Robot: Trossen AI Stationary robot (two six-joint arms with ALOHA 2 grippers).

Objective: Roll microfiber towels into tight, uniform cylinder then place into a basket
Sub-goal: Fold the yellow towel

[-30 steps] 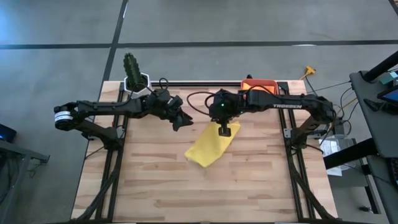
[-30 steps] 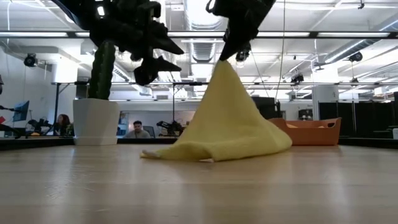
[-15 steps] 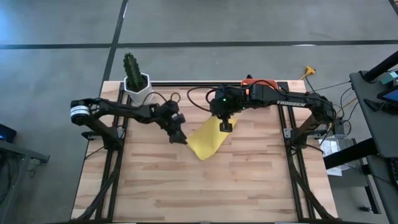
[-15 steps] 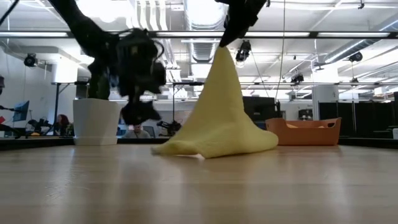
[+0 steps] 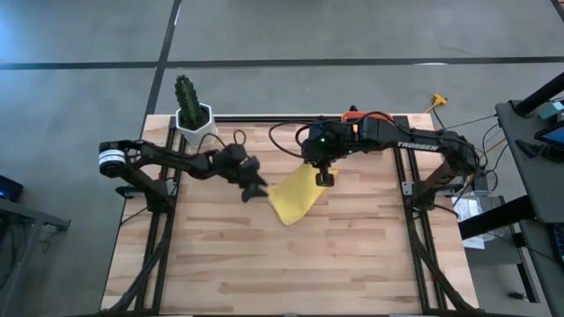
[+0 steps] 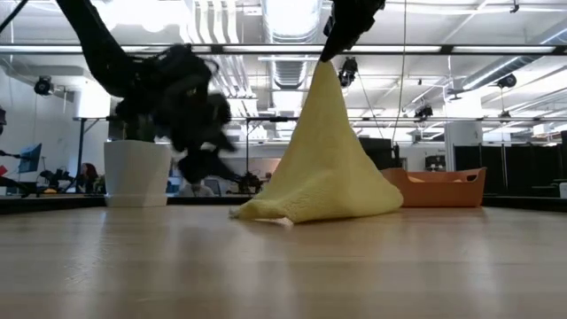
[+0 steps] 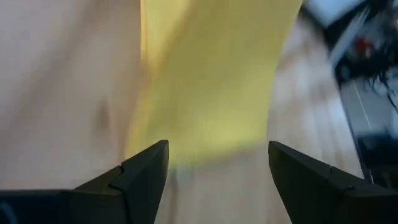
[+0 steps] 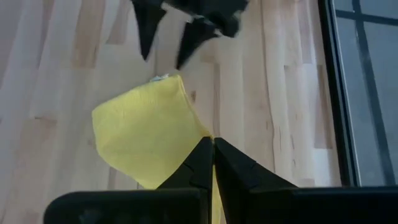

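Two arms above table, right end effector (image 5: 323,177) pinching yellow towel (image 5: 293,195) aloft, left end effector (image 5: 254,187) open beside it.

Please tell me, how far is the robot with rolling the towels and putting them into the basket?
Done: nothing visibly finished; the yellow towel is unrolled, and the orange basket sits at the table's back edge, contents unclear. In hand: the right gripper is shut on one corner, lifting the towel into a tent, its lower edge on the table; the open left gripper is near that edge. Left: spreading, rolling, placing.
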